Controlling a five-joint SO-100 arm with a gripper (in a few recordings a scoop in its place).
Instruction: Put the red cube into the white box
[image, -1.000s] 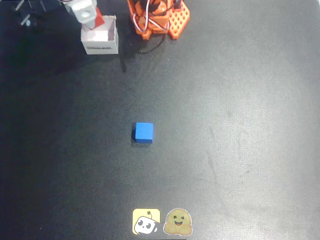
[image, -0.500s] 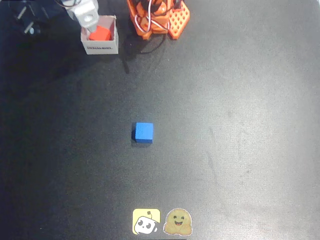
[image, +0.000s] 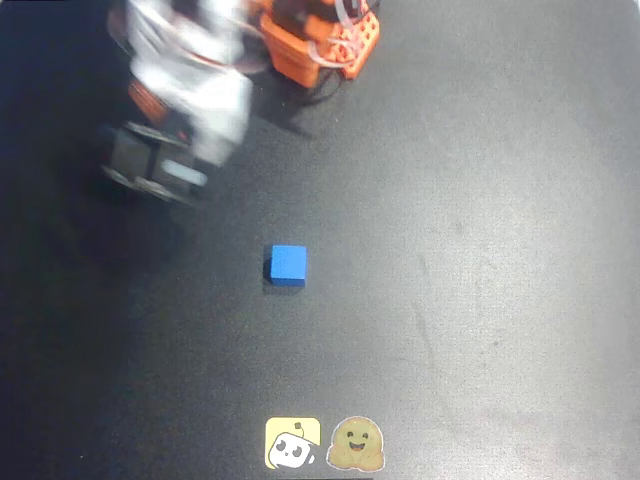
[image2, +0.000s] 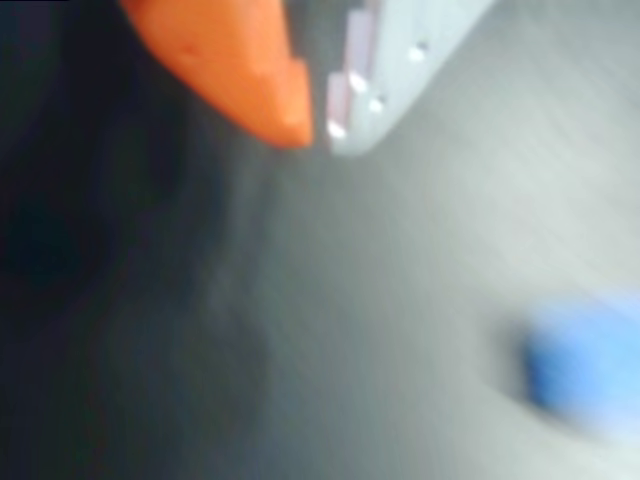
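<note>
From overhead, your arm (image: 185, 95) is a motion-blurred smear of white, grey and orange across the upper left of the black table (image: 480, 250). It covers the spot near the top edge, so you cannot see the white box or the red cube from here; where they sit cannot be told. The orange base (image: 320, 40) stands at the top centre, just right of the blur, with wires looping off it. The dark block at the lower end of the smear looks like the wrist end of the arm (too blurred to make out fingers). The blue cube (image: 287, 265) sits alone near the middle of the table, well apart from the arm, flat and square to the picture. Two stickers lie at the bottom edge: a yellow one (image: 292, 443) and, touching its right side, a tan smiling one (image: 356, 444).

In the wrist view, your gripper (image2: 318, 125) shows at the top: an orange finger (image2: 240, 60) on the left and a grey one (image2: 400, 60) on the right, tips close together with only a narrow gap. Nothing sits between them, so the jaws are nearly closed and empty. Below is blurred dark table, and the blue cube (image2: 585, 365) is a soft smear at the lower right edge, well away from the fingertips.
</note>
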